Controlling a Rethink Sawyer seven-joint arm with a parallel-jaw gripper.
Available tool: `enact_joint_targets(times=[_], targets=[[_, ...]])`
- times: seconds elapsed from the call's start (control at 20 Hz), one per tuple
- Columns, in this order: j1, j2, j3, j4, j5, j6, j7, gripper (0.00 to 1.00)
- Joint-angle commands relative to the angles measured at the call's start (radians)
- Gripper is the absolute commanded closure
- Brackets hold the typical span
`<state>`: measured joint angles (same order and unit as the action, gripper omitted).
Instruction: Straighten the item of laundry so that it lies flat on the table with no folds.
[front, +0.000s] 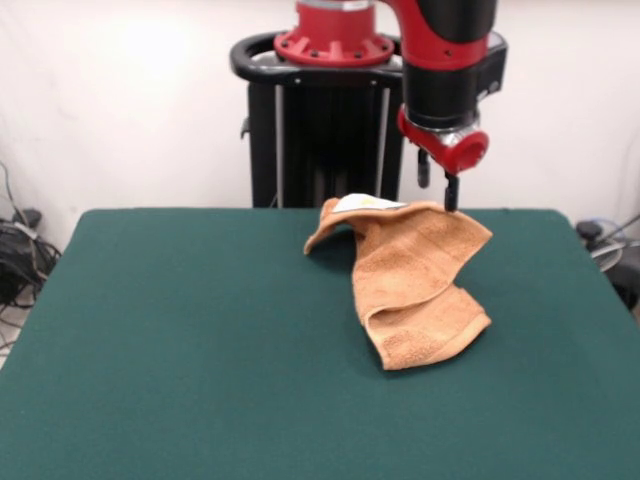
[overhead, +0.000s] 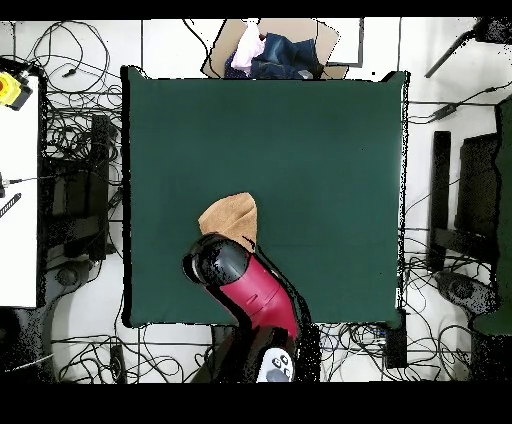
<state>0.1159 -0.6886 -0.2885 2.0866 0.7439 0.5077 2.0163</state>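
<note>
Gripper (front: 450, 196) seen at raised far corner of towel (front: 420, 290); corner off table (front: 180, 350), jaws open. Towel draped and folded, long axis running from lifted corner toward near edge, lower end resting on green felt. White label (front: 365, 203) visible at top fold; writing unreadable. In overhead view, towel (overhead: 232, 218) partly hidden under arm.

One towel (front: 415, 285), one table (front: 180, 340), one arm (front: 445, 70), one pincer (front: 450, 195).
</note>
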Motion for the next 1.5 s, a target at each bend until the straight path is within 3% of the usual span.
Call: enact_joint_targets(times=[0.05,1.15,1.5], targets=[[0.014,0.045,0.106,0.048,0.088,-0.114,0.296,0.0],[-0.014,0.111,0.285,0.09,0.184,-0.323,0.273,0.0],[-0.016,0.115,0.242,0.08,0.16,-0.28,0.267,0.0]])
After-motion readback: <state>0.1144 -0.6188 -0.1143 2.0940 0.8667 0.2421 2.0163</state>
